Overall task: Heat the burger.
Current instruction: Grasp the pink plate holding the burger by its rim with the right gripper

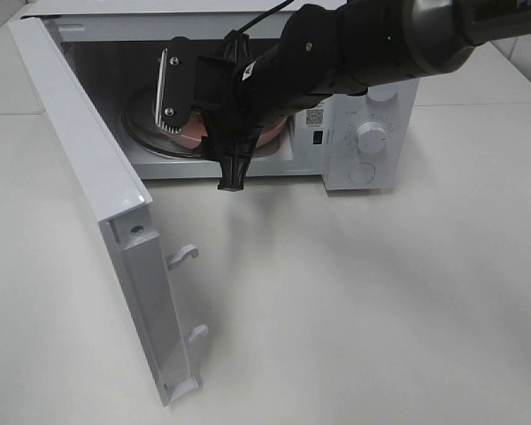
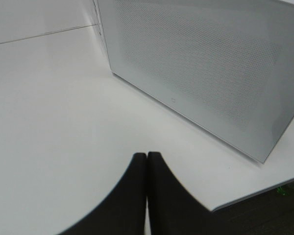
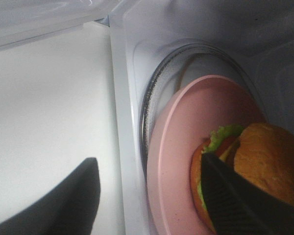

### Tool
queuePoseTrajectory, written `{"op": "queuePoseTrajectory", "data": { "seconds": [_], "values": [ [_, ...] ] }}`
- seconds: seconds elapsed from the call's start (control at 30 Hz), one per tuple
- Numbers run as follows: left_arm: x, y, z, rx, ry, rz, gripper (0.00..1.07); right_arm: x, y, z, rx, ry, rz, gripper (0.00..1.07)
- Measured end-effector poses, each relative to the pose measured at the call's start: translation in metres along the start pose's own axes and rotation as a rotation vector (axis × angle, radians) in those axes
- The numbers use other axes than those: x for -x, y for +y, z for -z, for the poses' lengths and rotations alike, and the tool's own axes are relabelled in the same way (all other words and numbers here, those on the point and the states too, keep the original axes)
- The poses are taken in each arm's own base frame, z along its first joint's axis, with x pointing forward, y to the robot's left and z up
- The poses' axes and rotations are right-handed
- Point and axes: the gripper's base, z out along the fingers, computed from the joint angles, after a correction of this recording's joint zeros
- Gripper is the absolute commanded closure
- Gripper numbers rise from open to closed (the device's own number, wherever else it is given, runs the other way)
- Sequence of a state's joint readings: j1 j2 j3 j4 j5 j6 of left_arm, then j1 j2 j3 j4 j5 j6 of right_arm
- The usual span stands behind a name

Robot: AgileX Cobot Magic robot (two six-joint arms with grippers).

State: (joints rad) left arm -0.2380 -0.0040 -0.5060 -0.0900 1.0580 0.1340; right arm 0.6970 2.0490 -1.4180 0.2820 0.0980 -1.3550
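Note:
The burger (image 3: pixel 267 161), with a golden bun, green lettuce and red tomato, lies on a pink plate (image 3: pixel 186 127) on the glass turntable (image 3: pixel 148 105) inside the open white microwave (image 1: pixel 372 133). My right gripper (image 3: pixel 147 208) is open at the plate's near rim. One finger (image 3: pixel 235 205) stands over the plate in front of the burger. The other (image 3: pixel 63 205) is outside the oven's front edge. In the high view the right gripper (image 1: pixel 199 133) reaches into the cavity. It hides the burger there, and only a bit of the plate (image 1: pixel 193 135) shows. My left gripper (image 2: pixel 146 191) is shut and empty over the table.
The microwave door (image 1: pixel 80 150) stands swung open at the left, its latch hooks (image 1: pixel 183 255) sticking out. The dials (image 1: pixel 369 135) are on the right front. In the left wrist view the microwave's perforated outer wall (image 2: pixel 201 63) stands near the table's edge (image 2: pixel 255 193).

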Motion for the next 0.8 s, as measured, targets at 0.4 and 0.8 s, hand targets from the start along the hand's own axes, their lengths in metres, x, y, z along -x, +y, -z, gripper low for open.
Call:
{"op": "queuePoseTrajectory", "data": {
  "seconds": [0.4, 0.8],
  "values": [
    [0.0, 0.0, 0.0, 0.0, 0.0, 0.0, 1.06, -0.001, -0.001, -0.01, -0.003, 0.014, -0.069, 0.48],
    [0.0, 0.0, 0.0, 0.0, 0.0, 0.0, 1.06, -0.012, -0.002, -0.013, -0.012, 0.061, -0.075, 0.48]
  ]
}}
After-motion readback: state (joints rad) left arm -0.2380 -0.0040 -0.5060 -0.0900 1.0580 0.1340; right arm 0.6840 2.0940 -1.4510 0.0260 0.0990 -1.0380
